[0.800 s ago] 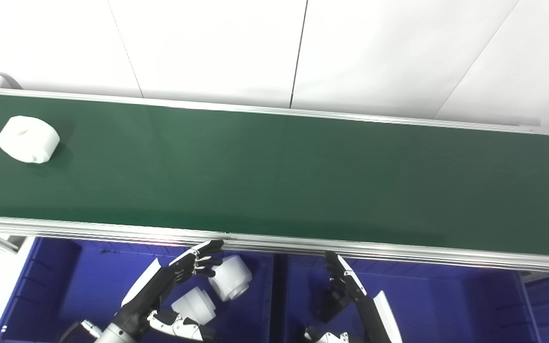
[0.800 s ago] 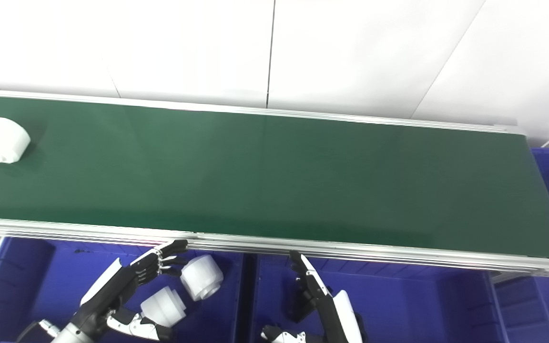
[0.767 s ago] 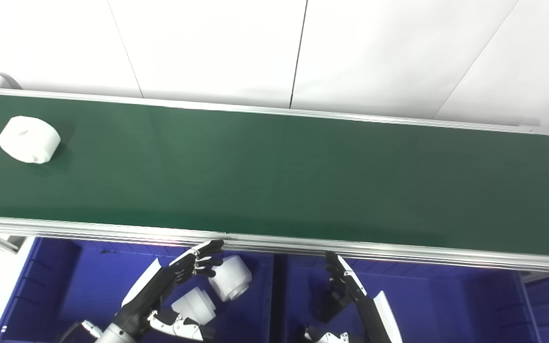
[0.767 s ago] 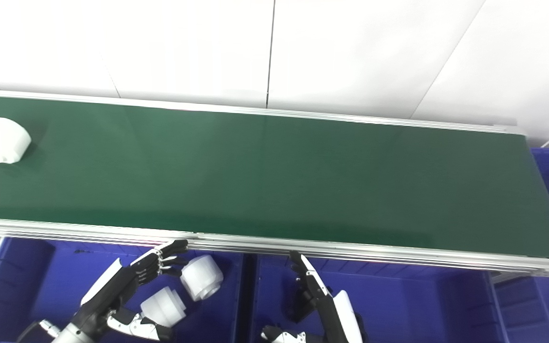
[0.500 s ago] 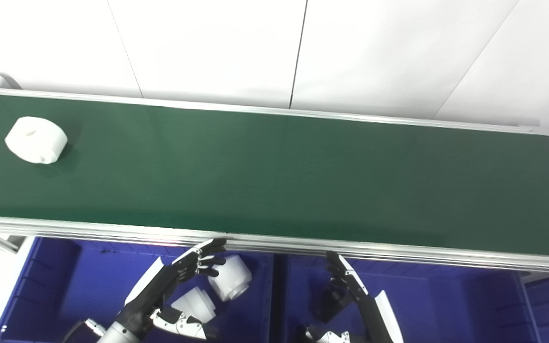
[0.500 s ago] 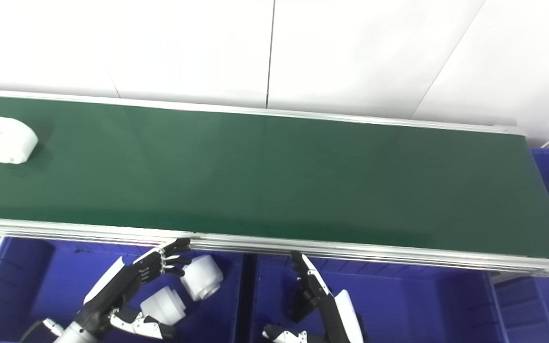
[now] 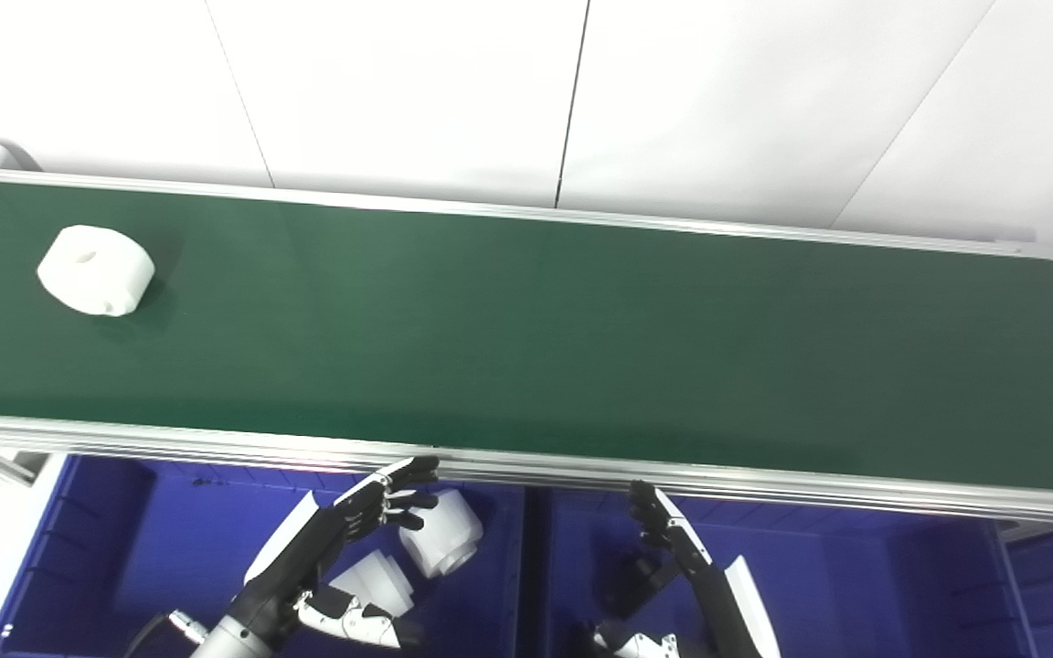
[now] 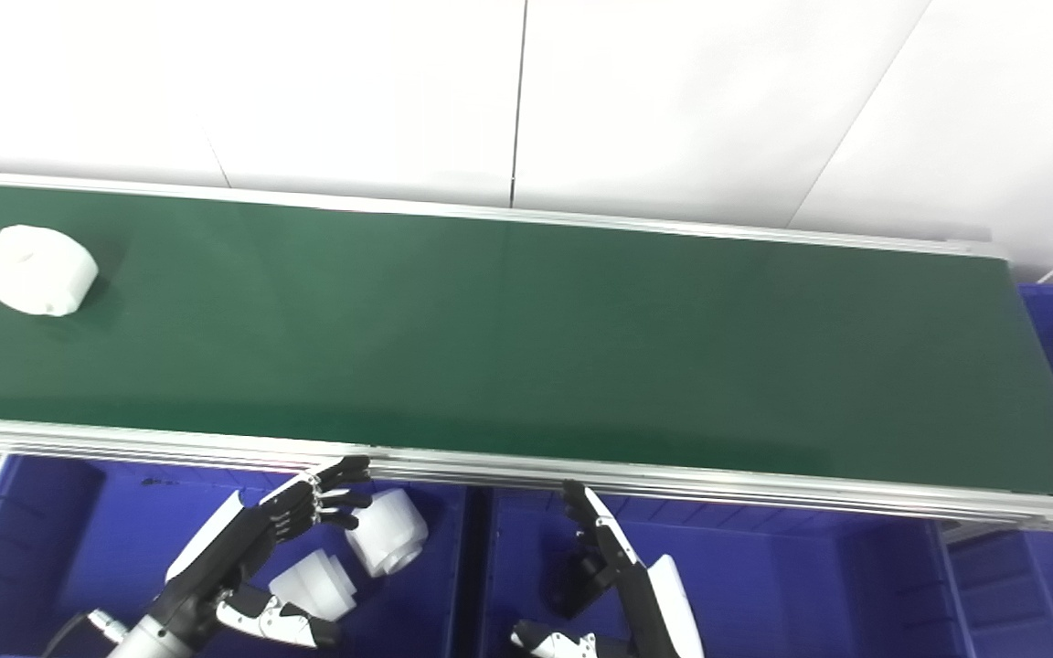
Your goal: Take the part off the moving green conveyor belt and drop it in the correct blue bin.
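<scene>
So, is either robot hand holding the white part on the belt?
No: the white part lies alone on the green belt, far from both hands.

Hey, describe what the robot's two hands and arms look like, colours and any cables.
Both hands, the left hand and the right hand, have black fingers with white shell plates along the back. The left fingers show small silvery bits at the knuckles. The left thumb looks white with black sections. A metallic wrist section and a dark cable show below the left hand.

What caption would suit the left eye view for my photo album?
White part rides the green belt while open left hand and right hand wait over blue bins.
</scene>
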Motion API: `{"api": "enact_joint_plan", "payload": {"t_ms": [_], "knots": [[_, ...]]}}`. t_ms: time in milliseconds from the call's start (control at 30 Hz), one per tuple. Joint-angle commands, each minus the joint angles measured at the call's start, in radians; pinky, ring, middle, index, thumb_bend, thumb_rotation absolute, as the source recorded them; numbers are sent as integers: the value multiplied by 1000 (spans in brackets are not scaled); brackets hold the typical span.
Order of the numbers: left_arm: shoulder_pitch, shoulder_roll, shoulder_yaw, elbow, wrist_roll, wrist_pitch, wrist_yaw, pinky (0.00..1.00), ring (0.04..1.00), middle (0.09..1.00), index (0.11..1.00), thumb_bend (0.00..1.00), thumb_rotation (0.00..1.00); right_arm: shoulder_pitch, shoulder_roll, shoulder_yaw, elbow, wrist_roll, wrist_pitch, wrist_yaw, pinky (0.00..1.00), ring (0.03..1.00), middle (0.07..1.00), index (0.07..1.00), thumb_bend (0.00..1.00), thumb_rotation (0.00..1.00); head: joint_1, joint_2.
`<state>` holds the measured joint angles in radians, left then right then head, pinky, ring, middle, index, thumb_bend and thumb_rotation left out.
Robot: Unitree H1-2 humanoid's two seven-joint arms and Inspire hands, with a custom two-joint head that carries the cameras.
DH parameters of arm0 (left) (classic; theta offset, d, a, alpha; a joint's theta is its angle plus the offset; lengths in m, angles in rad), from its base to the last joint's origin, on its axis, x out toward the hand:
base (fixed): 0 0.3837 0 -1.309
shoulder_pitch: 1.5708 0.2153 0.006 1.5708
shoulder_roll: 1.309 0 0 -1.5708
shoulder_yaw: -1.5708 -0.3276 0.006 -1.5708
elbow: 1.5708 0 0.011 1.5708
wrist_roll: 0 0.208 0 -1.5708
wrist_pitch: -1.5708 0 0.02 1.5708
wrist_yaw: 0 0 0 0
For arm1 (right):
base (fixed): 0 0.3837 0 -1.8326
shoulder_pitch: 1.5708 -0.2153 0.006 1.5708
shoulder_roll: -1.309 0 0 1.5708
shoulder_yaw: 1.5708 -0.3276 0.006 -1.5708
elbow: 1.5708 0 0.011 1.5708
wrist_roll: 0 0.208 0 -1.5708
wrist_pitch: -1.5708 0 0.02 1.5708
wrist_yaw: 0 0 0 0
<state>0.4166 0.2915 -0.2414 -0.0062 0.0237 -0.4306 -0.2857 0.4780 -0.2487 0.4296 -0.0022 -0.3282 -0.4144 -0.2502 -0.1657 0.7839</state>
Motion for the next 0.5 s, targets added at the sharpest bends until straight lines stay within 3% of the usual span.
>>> {"api": "enact_joint_plan", "payload": {"t_ms": [0, 467], "knots": [[9, -1, 3, -21, -1, -39, 7, 720, 804, 882, 880, 796, 290, 18, -5, -6, -37, 12, -55, 2, 812, 866, 899, 928, 864, 579, 9, -2], [9, -6, 3, -28, 22, -39, 15, 708, 799, 876, 881, 797, 303, 27, -9, -17, -55, 1, -55, 5, 801, 867, 897, 925, 862, 575, 24, 12]]}}
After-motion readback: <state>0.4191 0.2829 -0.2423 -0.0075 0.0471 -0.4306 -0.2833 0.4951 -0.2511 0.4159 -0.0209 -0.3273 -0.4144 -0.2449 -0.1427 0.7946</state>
